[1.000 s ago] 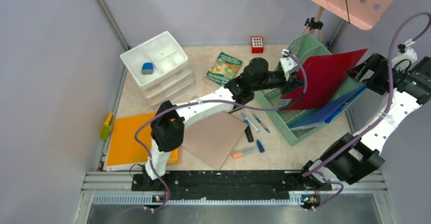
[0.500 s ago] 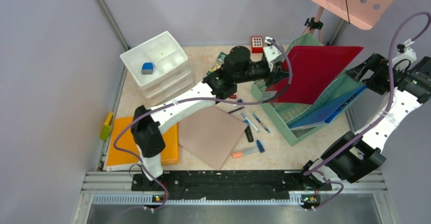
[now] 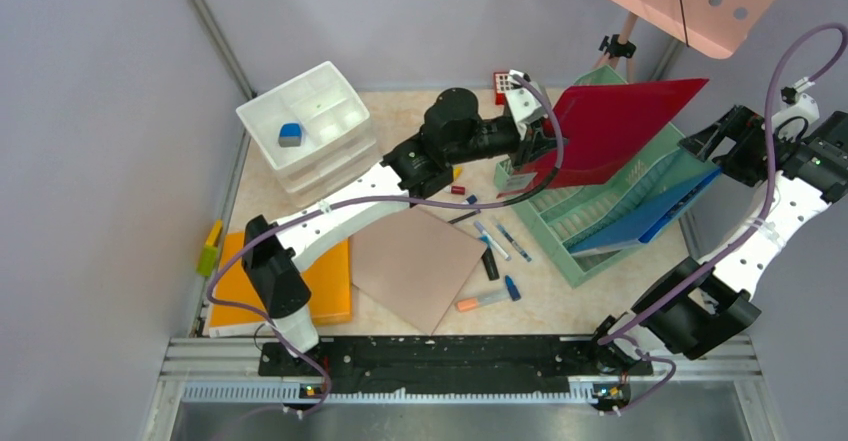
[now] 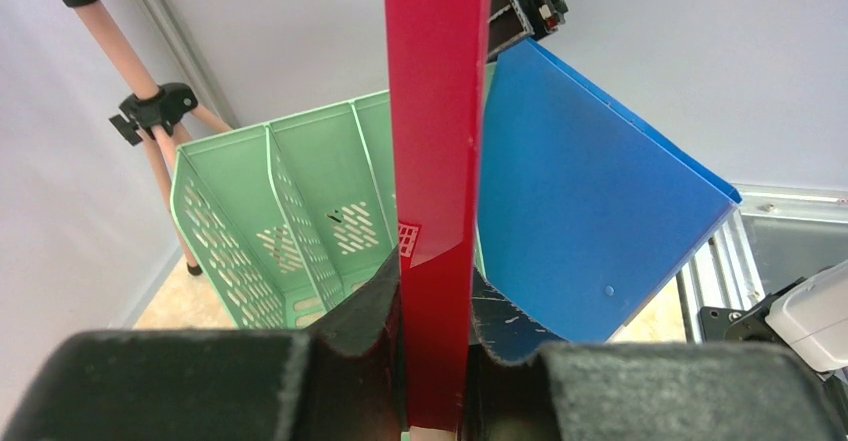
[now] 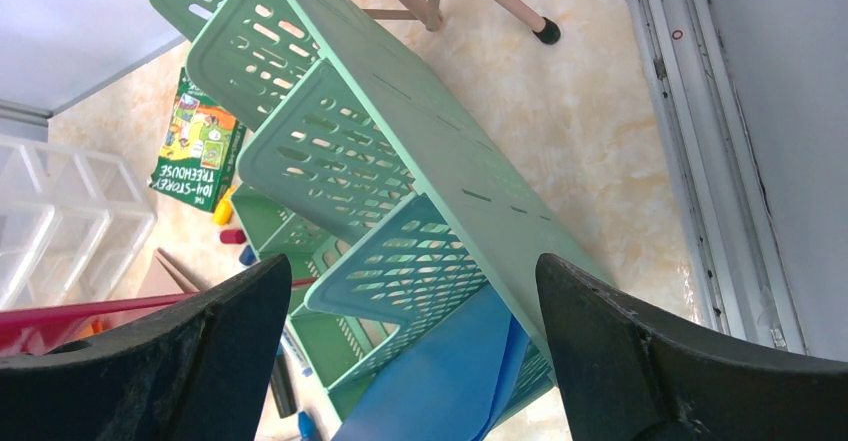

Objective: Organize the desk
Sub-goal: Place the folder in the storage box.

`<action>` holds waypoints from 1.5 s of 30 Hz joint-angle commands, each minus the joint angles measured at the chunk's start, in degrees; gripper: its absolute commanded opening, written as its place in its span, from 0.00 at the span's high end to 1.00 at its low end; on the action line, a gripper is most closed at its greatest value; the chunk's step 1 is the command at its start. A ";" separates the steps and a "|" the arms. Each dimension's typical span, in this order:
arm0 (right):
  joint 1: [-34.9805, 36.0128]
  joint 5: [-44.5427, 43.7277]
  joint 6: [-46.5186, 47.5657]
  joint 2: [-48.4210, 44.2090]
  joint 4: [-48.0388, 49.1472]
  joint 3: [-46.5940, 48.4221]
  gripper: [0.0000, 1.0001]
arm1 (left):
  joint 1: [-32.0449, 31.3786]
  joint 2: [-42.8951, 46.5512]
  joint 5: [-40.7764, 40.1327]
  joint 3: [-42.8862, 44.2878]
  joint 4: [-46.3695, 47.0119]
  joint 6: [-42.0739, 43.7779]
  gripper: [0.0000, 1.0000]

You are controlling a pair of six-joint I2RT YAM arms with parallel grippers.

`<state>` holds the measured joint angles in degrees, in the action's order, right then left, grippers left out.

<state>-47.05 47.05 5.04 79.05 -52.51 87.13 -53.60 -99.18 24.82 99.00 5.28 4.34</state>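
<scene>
The desk is a beige marbled top between grey walls. My left gripper is shut on the left edge of a red folder and holds it tilted in the air above the back of the green file rack. From the left wrist, the red folder stands edge-on, pinched by my left gripper. A blue folder leans in the rack's near slot. My right gripper hovers open and holds nothing above the rack's right end, over the blue folder.
A white drawer unit holds a small blue block at the back left. An orange folder, a brown sheet, several pens and a red box lie around. A green book lies to the left of the rack.
My left arm has lifted the red folder up and back to the left, away from the rack's slots. The right arm has not moved.
</scene>
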 commanded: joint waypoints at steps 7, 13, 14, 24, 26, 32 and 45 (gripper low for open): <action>0.38 0.45 0.62 0.67 -0.41 0.62 0.08 | -0.66 -1.64 1.74 0.97 4.52 -2.76 1.00; 0.40 1.65 0.59 0.52 -0.48 0.26 0.08 | -1.14 -4.93 1.71 2.31 7.55 -2.74 1.00; 0.38 1.79 0.58 0.53 -0.49 0.09 0.08 | -1.12 -5.65 1.61 2.71 8.18 -2.77 1.00; 0.46 3.02 1.12 -0.23 -0.28 -2.39 0.08 | -0.91 -12.37 -2.42 6.84 16.66 -7.25 1.00; 0.46 3.25 0.96 -0.23 0.05 -2.90 0.08 | -0.68 -13.57 -3.36 7.40 18.36 -9.33 1.00; 0.68 3.75 0.76 -0.64 1.02 -4.41 0.09 | -0.18 -16.56 -2.78 7.10 27.54 -16.33 1.00; 1.01 4.28 1.73 -1.42 2.36 -8.14 0.09 | -1.93 -18.90 -8.24 -1.09 39.40 -20.49 1.00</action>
<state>-46.89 49.39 5.98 79.22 -49.58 80.68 -54.35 -118.15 19.14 100.03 34.81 -15.99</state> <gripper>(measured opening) 0.915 0.206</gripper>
